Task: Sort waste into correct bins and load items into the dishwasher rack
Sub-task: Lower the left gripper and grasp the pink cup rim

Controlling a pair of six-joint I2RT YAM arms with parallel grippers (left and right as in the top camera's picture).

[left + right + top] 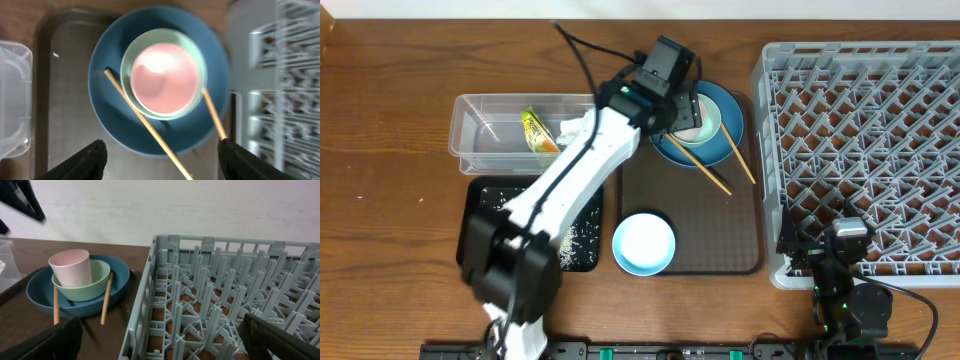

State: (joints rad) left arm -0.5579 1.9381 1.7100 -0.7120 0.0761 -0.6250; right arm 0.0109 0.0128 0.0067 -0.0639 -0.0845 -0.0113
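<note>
Left gripper hangs over the stack at the 12 o'clock end of the brown serving tray, claw wide and empty. The stack is the pink cup inside the mint bowl on the dark blue plate, with two chopsticks slanting off the plate toward 5 o'clock. Right gripper sits at the 7 o'clock corner of the dishwasher rack, claw wide, holding nothing. Wrapper and tissue lie in the clear tub at the plate's 9 o'clock, rice lies in the black tray at the tub's 6 o'clock, and the white and light-blue bowl is at the serving tray's 7 o'clock.
</note>
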